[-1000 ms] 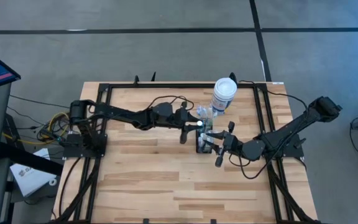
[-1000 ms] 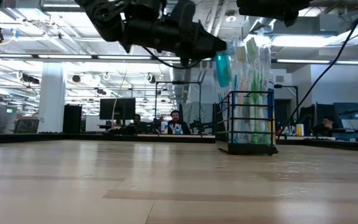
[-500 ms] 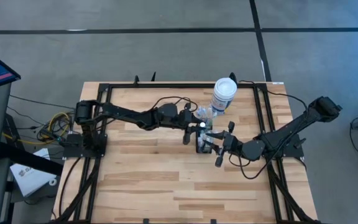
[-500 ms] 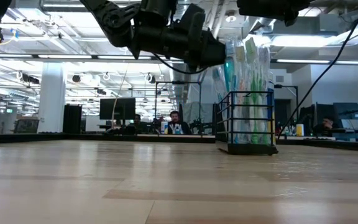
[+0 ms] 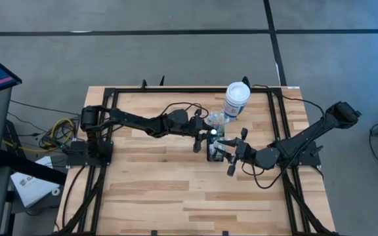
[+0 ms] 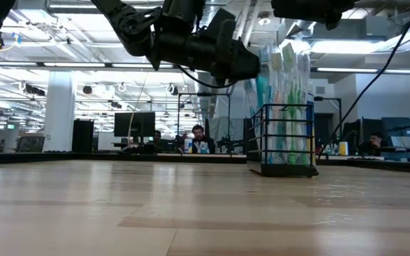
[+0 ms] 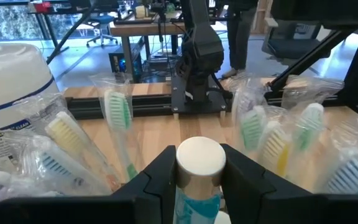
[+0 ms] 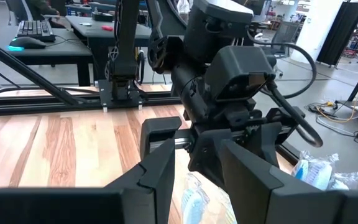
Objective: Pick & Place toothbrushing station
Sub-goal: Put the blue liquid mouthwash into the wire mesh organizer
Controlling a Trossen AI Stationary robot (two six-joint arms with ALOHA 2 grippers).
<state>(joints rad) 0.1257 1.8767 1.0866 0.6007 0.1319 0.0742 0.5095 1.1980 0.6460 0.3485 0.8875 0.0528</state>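
The toothbrushing station [image 6: 283, 146] is a black wire caddy that stands on its base at the table's middle, with several wrapped toothbrushes [image 6: 287, 78] upright in it. It also shows in the high view [image 5: 213, 149]. My left gripper [image 7: 201, 168] [image 5: 205, 136] is just left of and above the caddy. It is shut on a toothpaste tube [image 6: 262, 87] with a white cap [image 7: 201, 158] and a teal body. My right gripper [image 5: 227, 153] [image 8: 197, 171] is open at the caddy's right side. My left gripper pinches the tube between its two fingers just below the white cap [image 7: 194, 190]. The fingers come slanting from the table's left. The tube stands upright with its cap up, clear of the table, and its teal body is among the toothbrush heads. My right gripper may or may not touch the caddy; I cannot tell.
A white canister [image 5: 236, 99] with a blue label stands behind the caddy toward the far edge; it also shows in the left wrist view [image 7: 11, 87]. A black frame [image 5: 113, 131] runs round the table. There is bare wood on the near half [image 5: 176, 190].
My left gripper has carried the tube toward the table's right, up to the caddy. The teal body, which was left of the toothbrushes, now stands among them. The caddy and my right gripper have stayed in place.
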